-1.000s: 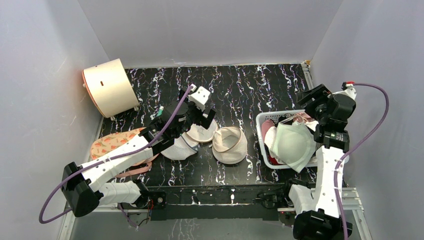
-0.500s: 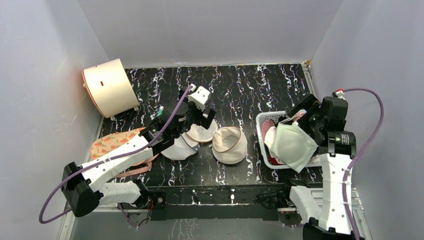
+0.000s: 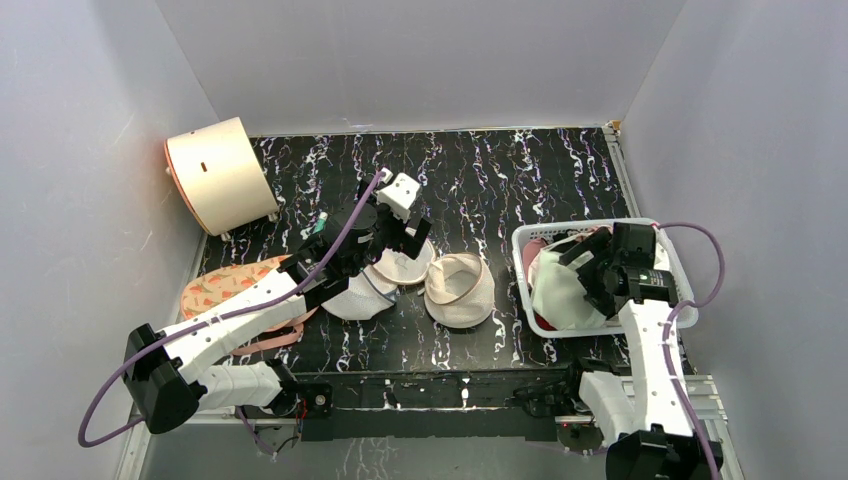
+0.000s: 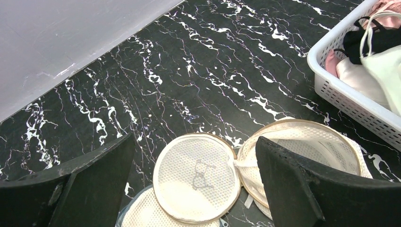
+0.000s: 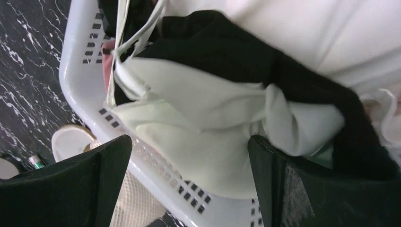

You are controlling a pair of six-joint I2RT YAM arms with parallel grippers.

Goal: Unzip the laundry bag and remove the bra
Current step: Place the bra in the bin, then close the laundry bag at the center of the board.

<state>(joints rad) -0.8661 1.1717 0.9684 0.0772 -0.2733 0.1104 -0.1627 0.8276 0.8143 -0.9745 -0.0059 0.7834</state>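
Observation:
The cream mesh laundry bag lies unzipped on the table, with its flat lid [image 3: 403, 266] flipped beside its open body [image 3: 460, 291]. The lid's black line drawing shows in the left wrist view [image 4: 196, 177]. My left gripper [image 3: 405, 240] hovers open and empty well above the lid [image 4: 195, 139]. The white bra with black parts [image 3: 558, 295] lies in the white basket [image 3: 545, 327]. My right gripper [image 3: 592, 272] is open right over it. In the right wrist view the bra [image 5: 198, 113] lies between the spread fingers [image 5: 189, 142], which are not closed on it.
A white mesh dome bag [image 3: 352, 298] lies against the lid's left side. A peach printed bra [image 3: 225, 285] lies at the left edge. A cream cylinder [image 3: 215, 175] stands at the back left. The basket also holds pink and dark clothes [image 4: 373, 33].
My right arm came down to the white bra in the basket with its jaws open. The left arm and the laundry bag stayed still.

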